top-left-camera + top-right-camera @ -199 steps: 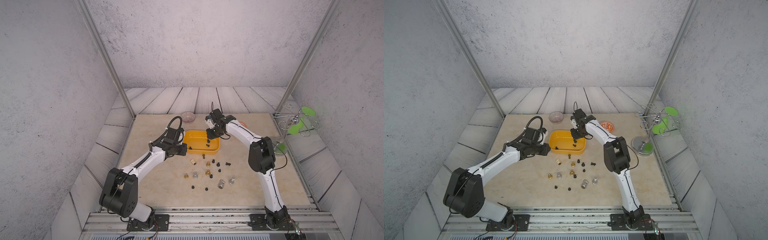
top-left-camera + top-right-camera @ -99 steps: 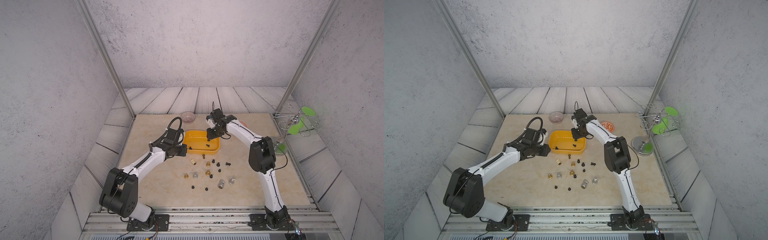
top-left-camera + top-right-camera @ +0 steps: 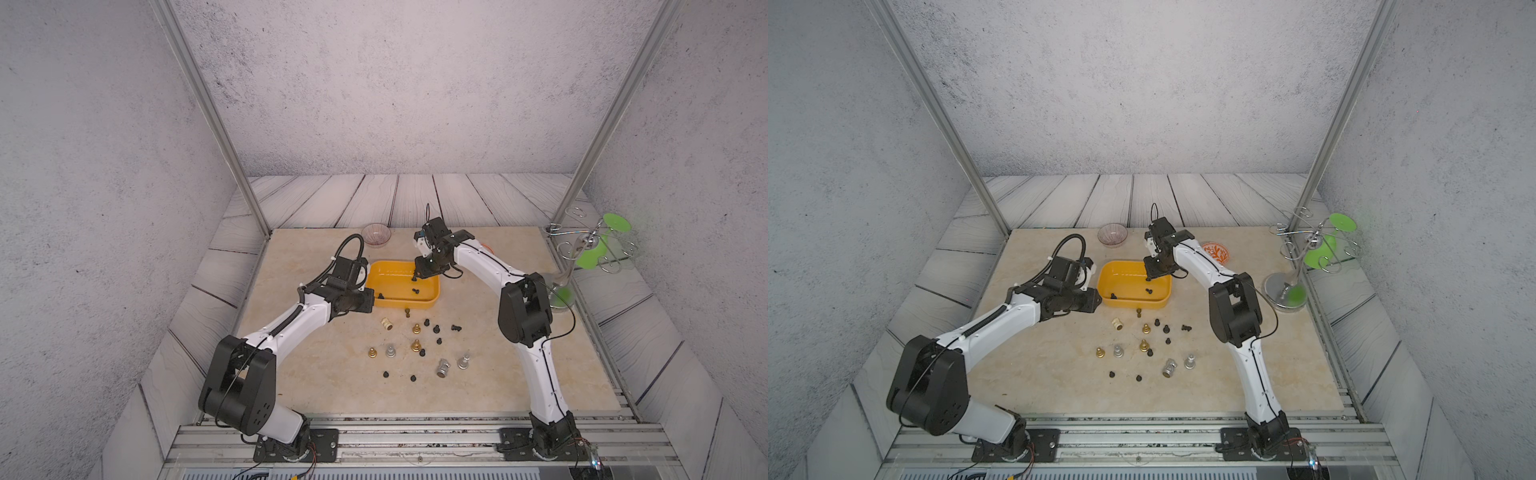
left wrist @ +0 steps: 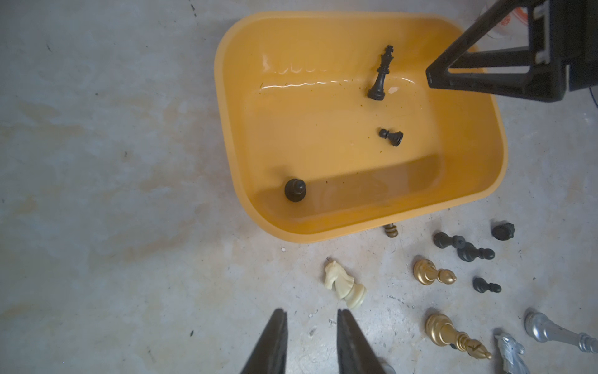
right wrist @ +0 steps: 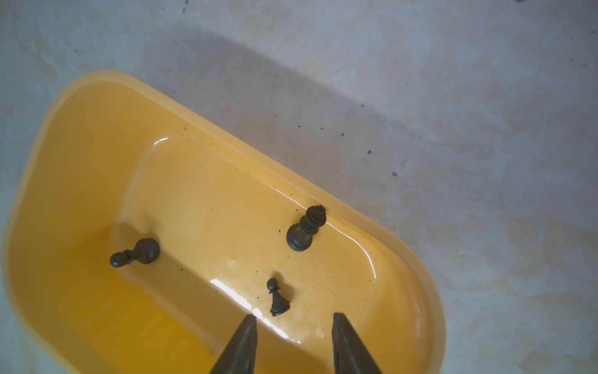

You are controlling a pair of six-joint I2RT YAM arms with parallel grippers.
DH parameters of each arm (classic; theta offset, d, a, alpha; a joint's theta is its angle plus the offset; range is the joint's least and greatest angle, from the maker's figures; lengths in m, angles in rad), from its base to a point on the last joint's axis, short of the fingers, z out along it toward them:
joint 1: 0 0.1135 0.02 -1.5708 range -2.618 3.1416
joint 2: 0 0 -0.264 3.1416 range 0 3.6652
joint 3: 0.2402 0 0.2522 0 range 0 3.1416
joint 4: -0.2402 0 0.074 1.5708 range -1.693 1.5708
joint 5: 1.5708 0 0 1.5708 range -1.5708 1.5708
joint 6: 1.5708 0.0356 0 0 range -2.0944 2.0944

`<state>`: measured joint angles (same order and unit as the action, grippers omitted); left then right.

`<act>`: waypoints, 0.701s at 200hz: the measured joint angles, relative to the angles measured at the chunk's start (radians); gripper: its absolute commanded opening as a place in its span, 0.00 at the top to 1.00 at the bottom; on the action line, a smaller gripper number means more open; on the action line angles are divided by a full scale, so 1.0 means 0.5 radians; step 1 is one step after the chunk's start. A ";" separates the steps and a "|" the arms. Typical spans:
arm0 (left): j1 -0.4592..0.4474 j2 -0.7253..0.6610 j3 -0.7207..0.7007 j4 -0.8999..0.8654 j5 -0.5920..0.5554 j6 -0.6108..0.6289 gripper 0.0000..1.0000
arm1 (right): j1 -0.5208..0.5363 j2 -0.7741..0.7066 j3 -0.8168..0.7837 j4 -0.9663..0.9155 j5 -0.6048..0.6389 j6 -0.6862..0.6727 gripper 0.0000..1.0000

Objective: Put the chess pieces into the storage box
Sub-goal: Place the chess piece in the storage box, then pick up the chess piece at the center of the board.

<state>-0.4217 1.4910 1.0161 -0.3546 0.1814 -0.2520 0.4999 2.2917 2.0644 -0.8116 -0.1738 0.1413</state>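
Right gripper (image 5: pixel 293 315) over box (image 5: pixel 97 77), three pieces (image 5: pixel 304 230)

The shallow plastic storage box (image 4: pixel 246 145) is plain yellow-orange; three small chess pieces (image 4: pixel 391 137) below the black right gripper (image 5: pixel 294 314) are black. Beside the left gripper (image 4: pixel 311 311): one cream knight (image 4: pixel 344 285), then gold pieces (image 4: pixel 427 272), silver pieces (image 4: pixel 543 328), on the mottled beige table (image 4: pixel 113 194).

Robot lab cell, aluminium frame posts (image 3: pixel 208 112), textured backdrop walls (image 3: pixel 395 83)
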 measured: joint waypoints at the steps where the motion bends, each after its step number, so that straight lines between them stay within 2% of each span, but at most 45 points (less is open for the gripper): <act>1: 0.000 0.000 0.000 0.000 0.000 0.000 0.70 | 0.000 0.000 0.000 0.000 0.000 0.000 0.59; 70: 0.000 0.000 0.000 -0.001 0.010 0.000 0.70 | -0.001 -0.029 -0.078 0.002 -0.008 0.003 0.59; 140: 0.000 -0.008 -0.003 -0.015 0.014 0.005 0.69 | -0.004 -0.335 -0.259 0.033 -0.025 0.011 0.59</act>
<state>-0.4217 1.4868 1.0145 -0.3622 0.1886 -0.2497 0.4980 2.1242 1.9350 -0.7952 -0.1864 0.1467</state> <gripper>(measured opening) 0.306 0.411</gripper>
